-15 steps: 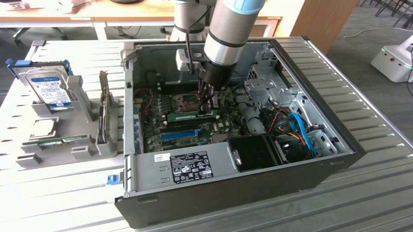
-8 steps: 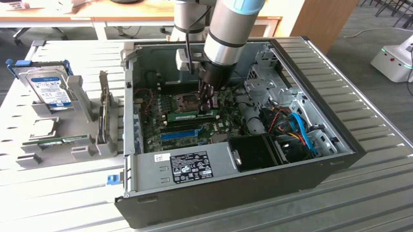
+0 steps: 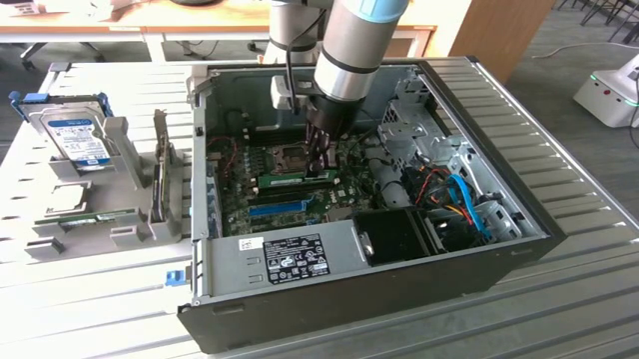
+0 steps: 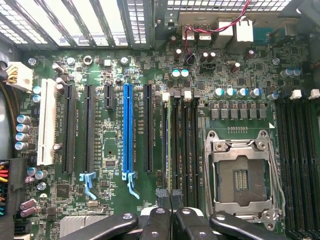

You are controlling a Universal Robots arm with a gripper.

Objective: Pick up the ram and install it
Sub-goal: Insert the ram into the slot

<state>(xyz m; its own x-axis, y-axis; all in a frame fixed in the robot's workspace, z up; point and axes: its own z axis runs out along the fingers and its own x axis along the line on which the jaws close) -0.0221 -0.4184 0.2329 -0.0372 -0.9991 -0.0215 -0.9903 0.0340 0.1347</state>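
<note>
In the exterior view I am seeing the arm (image 3: pixel 349 45) reaching steeply down from the top of the frame into the open computer case (image 3: pixel 330 299), which is lying on its side on a slatted table (image 3: pixel 579 299). The gripper (image 3: pixel 322 166) is hanging low over the motherboard (image 3: pixel 239 206), beside the CPU socket (image 3: pixel 289 157). Its dark fingers are drawn close together and seem to be pinching the ram (image 3: pixel 292 179) at the end toward this view's right. The ram is showing as a thin green stick standing on edge along the board, down at the memory slots. Outside the case, on this view's left, a grey rack (image 3: pixel 120 224) is holding a hard drive (image 3: pixel 82 138) and a second green stick (image 3: pixel 95 218).

In the wrist view I am looking straight down on the board. The black fingertips (image 4: pixel 162 195) are sitting nearly together, and the ram (image 4: pixel 167 150) is running away from them edge-on. It lies in line with the memory slots (image 4: pixel 186 145), between the blue expansion slot (image 4: pixel 128 132) and the CPU socket (image 4: pixel 240 175). Whether it is seated, I cannot tell.
</note>
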